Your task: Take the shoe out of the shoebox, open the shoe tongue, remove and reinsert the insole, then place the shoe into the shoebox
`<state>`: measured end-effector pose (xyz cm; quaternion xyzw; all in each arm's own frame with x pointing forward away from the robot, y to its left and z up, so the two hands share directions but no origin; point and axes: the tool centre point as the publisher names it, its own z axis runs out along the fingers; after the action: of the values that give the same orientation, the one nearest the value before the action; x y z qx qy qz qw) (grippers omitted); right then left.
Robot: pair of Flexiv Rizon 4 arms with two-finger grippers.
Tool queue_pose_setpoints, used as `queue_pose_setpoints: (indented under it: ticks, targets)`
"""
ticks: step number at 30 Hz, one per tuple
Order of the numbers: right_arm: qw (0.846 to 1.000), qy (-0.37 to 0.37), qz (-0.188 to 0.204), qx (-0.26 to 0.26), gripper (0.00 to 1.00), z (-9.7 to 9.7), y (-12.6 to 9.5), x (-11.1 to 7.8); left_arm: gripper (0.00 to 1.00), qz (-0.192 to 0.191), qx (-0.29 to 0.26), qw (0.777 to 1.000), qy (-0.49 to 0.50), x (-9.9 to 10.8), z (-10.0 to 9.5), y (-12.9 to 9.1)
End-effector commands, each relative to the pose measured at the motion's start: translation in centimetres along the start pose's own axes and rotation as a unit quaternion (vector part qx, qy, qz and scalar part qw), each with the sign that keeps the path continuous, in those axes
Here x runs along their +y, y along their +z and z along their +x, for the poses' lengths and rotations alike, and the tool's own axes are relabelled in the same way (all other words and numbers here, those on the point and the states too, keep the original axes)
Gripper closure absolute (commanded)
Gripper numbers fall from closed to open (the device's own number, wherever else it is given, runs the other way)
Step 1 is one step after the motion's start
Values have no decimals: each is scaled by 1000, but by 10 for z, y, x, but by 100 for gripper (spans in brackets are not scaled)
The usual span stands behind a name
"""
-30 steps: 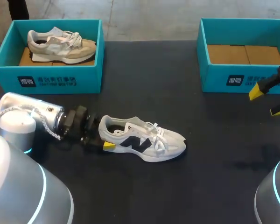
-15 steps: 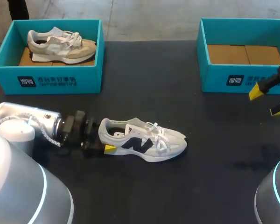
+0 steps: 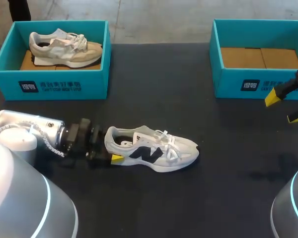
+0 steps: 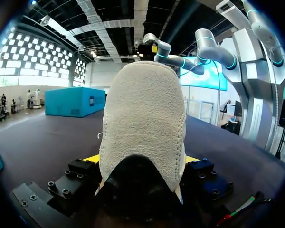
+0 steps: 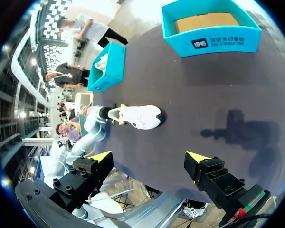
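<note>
Shoe (image 3: pixel 151 148), white with a dark side logo, stands upright, laced.

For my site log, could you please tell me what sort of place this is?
Probably a robotics test bench: the left pincer grips a white shoe by its heel on a black table, with a left shoebox and a right shoebox.

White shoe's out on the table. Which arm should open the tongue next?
Probably right: the right claw is open and free, and the white shoe points its laces that way. The left claw is shut on the heel, steadying it.
</note>
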<state>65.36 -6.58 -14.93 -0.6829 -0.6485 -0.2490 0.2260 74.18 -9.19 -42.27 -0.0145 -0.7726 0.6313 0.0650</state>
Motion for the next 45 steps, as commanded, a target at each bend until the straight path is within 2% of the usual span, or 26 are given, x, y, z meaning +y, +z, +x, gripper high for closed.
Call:
queue_pose_setpoints:
  ticks: [1,9,40,45]
  targets:
    - [1000,1,0,-1,0,0,1,0,100,-3,-6,1000,-2,1,3,5]
    - [1000,1,0,-1,0,0,1,0,100,-1,-28,1000,-6,1,3,7]
    - [1000,1,0,-1,0,0,1,0,100,-3,-29,1000,-7,4,3,9]
    - [999,-16,-19,-37,0,29,10,0,100,-3,-29,1000,-7,4,3,9]
